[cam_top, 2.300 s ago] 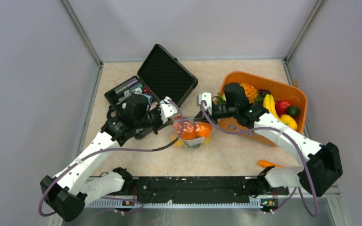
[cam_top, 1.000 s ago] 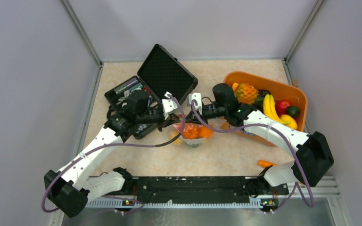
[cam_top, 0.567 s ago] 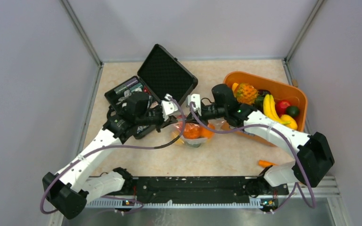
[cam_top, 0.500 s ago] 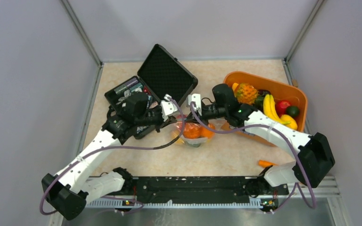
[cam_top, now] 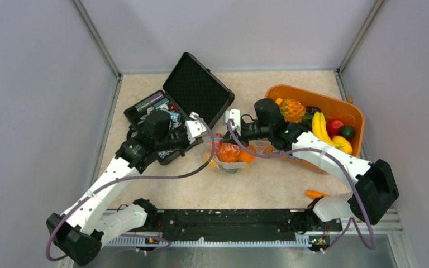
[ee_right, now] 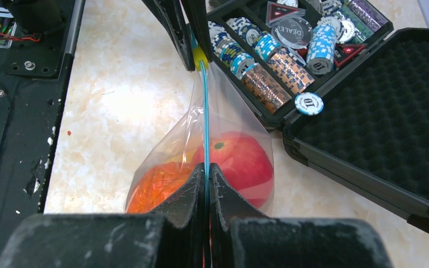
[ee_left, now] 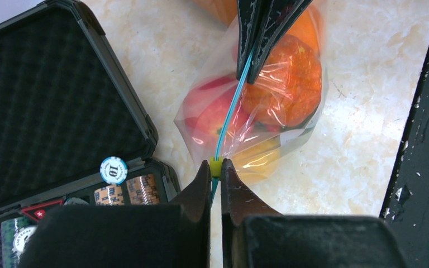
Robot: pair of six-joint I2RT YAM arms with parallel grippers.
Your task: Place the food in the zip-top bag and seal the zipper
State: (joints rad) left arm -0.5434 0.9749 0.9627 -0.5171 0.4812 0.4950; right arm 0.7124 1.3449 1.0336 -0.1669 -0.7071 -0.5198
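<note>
Zip-top bag (cam_top: pixel 229 160) stood mid-frame in the overhead view, food (cam_top: pixel 230 153) inside, stretched between my left gripper (cam_top: pixel 203 138) and right gripper (cam_top: pixel 227 135). On the left wrist view, the jaws pinched the yellow tab at the end of the zipper (ee_left: pixel 230 109). On the right wrist view, the jaws clamped the teal strip, bottom centre. I judged sealing was in hand; next, a steady pinch had to run along the strip.

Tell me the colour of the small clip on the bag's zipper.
Yellow clip, at the end of the teal zipper; clearest in the left wrist view.
</note>
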